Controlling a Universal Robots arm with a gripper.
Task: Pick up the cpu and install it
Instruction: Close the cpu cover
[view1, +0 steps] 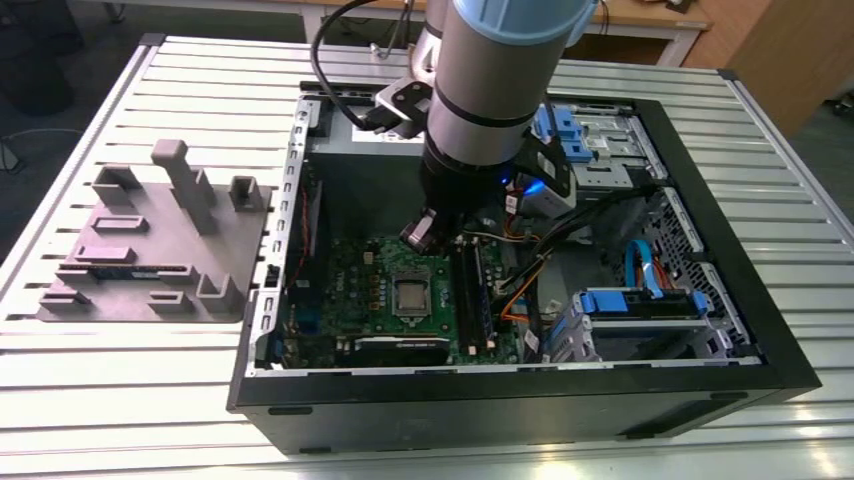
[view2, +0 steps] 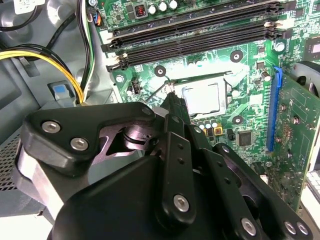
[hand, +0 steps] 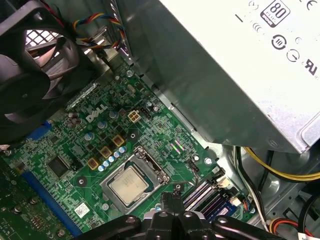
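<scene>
Silvery cpu (hand: 129, 185) sits flat inside the metal-framed socket (hand: 162, 175) on the green motherboard (view1: 360, 275), inside the open black computer case (view1: 747, 345). Gripper (view2: 172, 100) hangs just above the board beside the socket, fingers together, holding nothing. Grey moulded tray (view1: 147, 250) lies well apart on the slatted table (view1: 107, 400).

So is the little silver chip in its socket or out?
In. The cpu lies flat inside the metal-framed socket on the green motherboard, seen in both wrist views.
</scene>
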